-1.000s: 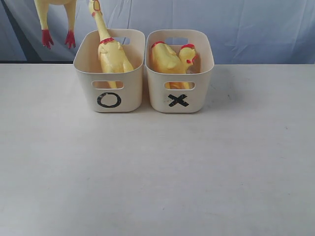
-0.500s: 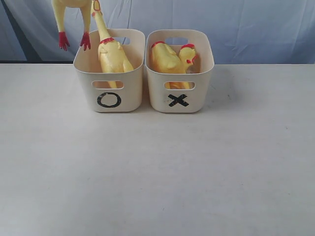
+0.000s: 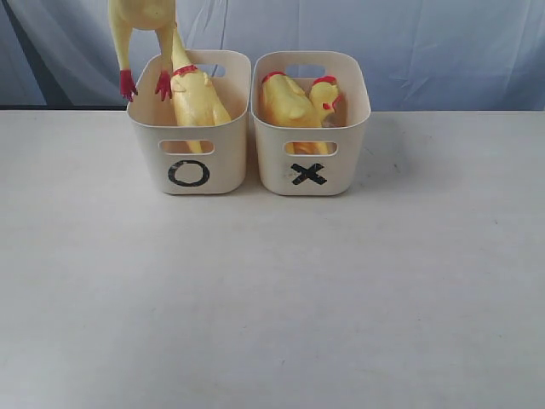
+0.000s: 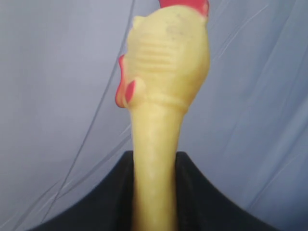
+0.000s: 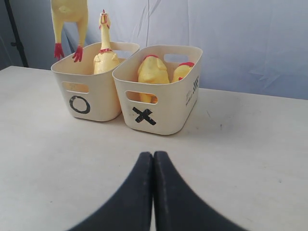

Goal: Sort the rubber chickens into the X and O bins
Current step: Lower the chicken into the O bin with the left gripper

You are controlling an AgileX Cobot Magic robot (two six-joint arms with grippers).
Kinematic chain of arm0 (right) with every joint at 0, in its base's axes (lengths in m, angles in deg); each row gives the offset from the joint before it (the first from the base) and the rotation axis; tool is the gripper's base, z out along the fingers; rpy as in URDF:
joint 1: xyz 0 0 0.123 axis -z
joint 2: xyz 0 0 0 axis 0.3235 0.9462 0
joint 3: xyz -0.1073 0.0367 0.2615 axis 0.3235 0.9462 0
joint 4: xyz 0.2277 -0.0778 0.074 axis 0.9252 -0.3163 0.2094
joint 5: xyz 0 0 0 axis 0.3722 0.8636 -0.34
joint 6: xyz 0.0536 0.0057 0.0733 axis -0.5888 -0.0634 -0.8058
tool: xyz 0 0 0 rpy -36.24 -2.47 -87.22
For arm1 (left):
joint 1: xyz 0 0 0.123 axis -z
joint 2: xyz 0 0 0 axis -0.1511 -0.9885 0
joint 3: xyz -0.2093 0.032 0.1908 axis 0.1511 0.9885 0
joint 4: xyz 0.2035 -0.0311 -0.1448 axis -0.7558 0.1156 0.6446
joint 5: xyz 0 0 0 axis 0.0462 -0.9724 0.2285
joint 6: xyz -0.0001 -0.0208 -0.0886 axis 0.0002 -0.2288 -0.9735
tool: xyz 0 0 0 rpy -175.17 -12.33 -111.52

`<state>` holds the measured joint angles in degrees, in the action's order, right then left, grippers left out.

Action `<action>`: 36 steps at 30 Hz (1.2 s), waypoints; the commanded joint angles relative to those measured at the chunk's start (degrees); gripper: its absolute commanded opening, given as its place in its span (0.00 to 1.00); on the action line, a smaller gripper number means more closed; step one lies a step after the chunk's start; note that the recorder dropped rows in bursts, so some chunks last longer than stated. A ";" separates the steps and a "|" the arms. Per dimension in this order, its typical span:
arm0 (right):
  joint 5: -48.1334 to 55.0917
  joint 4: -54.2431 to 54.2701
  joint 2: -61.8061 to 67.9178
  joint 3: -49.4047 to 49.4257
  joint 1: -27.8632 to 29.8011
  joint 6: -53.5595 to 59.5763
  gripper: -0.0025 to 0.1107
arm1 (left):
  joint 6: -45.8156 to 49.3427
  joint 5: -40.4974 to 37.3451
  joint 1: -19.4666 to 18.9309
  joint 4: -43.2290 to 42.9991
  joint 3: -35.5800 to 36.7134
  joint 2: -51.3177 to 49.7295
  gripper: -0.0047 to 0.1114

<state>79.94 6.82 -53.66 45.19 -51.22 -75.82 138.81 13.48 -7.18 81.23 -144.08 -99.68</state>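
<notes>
We judged this to be the last placing step, since no bird lay loose on the pale table [image 3: 272, 298]. Our left tool [image 4: 155, 168] was clamped on the neck of a long-legged yellow rubber chicken with red comb and red feet [image 3: 143, 15]. In the left wrist view its black fingers pressed on either side of the neck, below the head. The tool itself lay above the edge of the exterior view, so there the bird showed only as a body and two dangling legs.

Its feet hung at about rim height by the left end of the cream plastic tub marked with a black O [image 3: 145, 145]. One foot looked to be over the opening and the other at or just outside the left wall; we could not tell how far back they hung. Inside that tub another yellow rubber chicken with a red neck band [image 3: 197, 102] leaned upright. The matching cream tub marked with a black X [image 3: 272, 162] stood just beside it and held two more yellow rubber chickens [image 3: 289, 104] lying low. Our right tool [image 5: 153, 161] had its fingers together on nothing, well above the table in front of the tubs.

The next move, as we judged it, called for carrying the bird toward the middle of the O tub so both feet cleared the wall. We would then lower it beside the leaning chicken and part the fingers.
</notes>
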 commanded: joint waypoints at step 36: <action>-0.31 -0.10 -0.23 0.14 0.34 0.11 0.01 | 0.10 -3.09 3.18 1.33 -0.63 -4.82 0.04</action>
<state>79.94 6.82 -53.66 45.19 -51.22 -75.82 138.92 11.58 -4.36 81.47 -144.17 -104.23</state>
